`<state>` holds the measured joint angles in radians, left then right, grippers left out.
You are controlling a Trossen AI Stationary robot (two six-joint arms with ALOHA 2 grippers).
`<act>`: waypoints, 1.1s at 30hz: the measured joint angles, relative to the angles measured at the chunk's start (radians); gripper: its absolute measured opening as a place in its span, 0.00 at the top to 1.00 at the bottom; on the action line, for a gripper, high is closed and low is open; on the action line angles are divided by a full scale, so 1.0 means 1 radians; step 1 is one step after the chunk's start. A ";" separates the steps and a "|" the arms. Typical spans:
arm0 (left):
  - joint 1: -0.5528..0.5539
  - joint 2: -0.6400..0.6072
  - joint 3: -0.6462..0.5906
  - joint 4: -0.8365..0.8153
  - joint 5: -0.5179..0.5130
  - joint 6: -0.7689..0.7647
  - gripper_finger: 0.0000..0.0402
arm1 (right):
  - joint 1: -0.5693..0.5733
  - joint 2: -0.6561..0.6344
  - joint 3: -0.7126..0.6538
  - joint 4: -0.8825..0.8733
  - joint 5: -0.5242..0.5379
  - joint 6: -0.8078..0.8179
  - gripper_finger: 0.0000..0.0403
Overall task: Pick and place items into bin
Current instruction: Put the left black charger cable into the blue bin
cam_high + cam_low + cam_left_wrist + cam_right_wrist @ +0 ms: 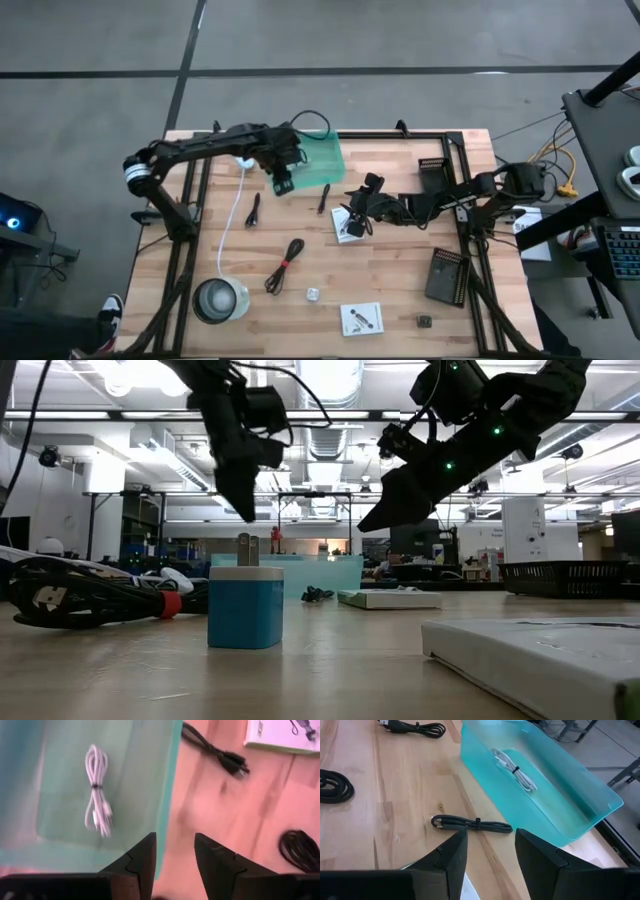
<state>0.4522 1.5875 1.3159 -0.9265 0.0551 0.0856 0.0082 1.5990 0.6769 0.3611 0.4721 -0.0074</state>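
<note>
The teal bin (322,158) sits at the table's far middle, and a coiled white cable (97,795) lies on its floor (515,770). My left gripper (283,181) hangs open and empty over the bin's near left corner (175,855). My right gripper (356,207) is open and empty above a white card (347,228), its fingers pointing toward a short black cable (470,824) (323,198) that lies flat beside the bin. Also flat on the table are another black cable (253,208), a black cable with a red tie (285,265), a small plug adapter and a second card (360,318).
A clear round container (220,300) with a white cord (236,205) stands near left. A black perforated basket (447,275) lies near right, with a small dark piece (424,321) close to the near edge. In the low view the plug adapter (245,605) stands in front.
</note>
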 joint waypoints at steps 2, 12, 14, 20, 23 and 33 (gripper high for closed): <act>-0.019 -0.016 -0.001 -0.052 -0.001 -0.044 0.71 | 0.000 0.000 0.000 -0.003 0.000 0.000 0.62; -0.057 -0.018 -0.060 -0.166 -0.004 -0.279 0.71 | 0.000 0.000 0.000 -0.012 0.000 0.000 0.63; -0.057 -0.017 -0.083 -0.209 -0.005 -0.289 0.71 | 0.000 0.000 0.000 -0.014 0.000 -0.004 0.63; -0.059 -0.017 -0.150 -0.243 -0.005 -0.292 0.71 | 0.000 0.000 0.000 -0.014 0.000 -0.004 0.64; -0.060 -0.017 -0.182 -0.239 -0.005 -0.316 0.71 | 0.000 0.000 0.000 -0.015 0.000 -0.004 0.64; -0.060 -0.017 -0.309 -0.105 -0.013 -0.440 0.70 | 0.000 0.000 0.000 -0.017 0.000 -0.004 0.65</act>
<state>0.3923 1.5703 1.0070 -1.0311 0.0422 -0.3547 0.0082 1.5986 0.6769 0.3439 0.4725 -0.0113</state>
